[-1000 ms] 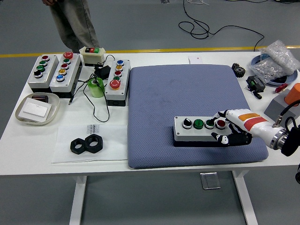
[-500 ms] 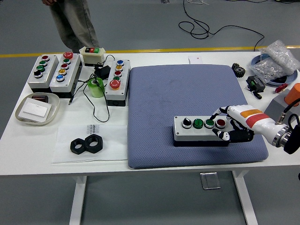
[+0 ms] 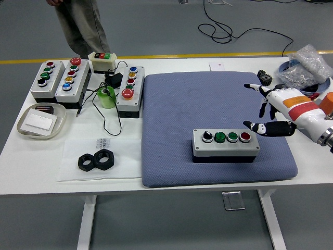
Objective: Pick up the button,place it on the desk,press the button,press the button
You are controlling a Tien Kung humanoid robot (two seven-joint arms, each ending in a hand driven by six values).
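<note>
Your button box (image 3: 226, 144) lies flat on the blue-grey padded mat (image 3: 208, 104), toward the mat's near right corner, its long side running left to right; along its top you can see a black selector knob, two green buttons and a red button (image 3: 245, 137) at the right end. Your right hand (image 3: 273, 109) is up and to the right of the box, clear of it, with fingers spread and nothing in its grasp: the black fingertips (image 3: 248, 124) of one finger point left just beyond the box's right end, close to the red button but not touching it, and another finger reaches out higher over the mat. The wrist and forearm run off the right edge, so you see only the white shell with its red and orange bands. Your left arm does not show. On the white table (image 3: 31, 156) to the left of the mat stand three other button boxes (image 3: 130, 89), a small cream box behind them, a green roll (image 3: 106, 97) with a black cable looping round it, a shallow tray (image 3: 40, 121) holding a card, and two large black nuts (image 3: 96, 160) on a clear sheet. At the far right edge a bag of small parts, a black gear and an orange object are partly cut off and hard to make out. A person's legs (image 3: 80, 26) stand at the far left side, cut off at the top
</note>
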